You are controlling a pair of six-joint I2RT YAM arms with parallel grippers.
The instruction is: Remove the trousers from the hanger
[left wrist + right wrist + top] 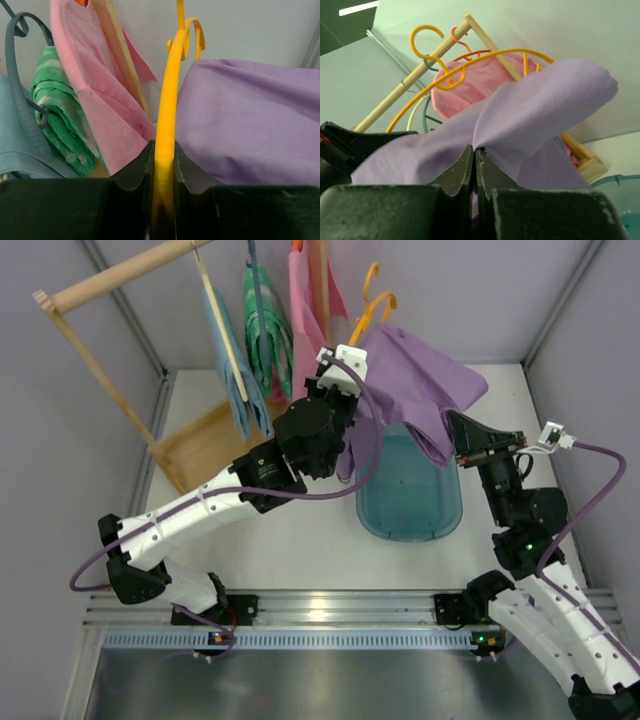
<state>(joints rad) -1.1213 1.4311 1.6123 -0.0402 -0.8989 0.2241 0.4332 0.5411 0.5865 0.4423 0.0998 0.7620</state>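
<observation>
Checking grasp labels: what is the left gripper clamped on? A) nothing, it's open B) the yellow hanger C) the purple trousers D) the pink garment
B: in the left wrist view the left gripper is shut on the frame of the yellow hanger, with the purple trousers draped beside it. It is the right gripper that pinches the trousers.

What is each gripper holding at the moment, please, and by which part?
The left gripper is shut on the hanger, clamping one arm of its frame. The right gripper pinches a fold of the trousers.
</observation>
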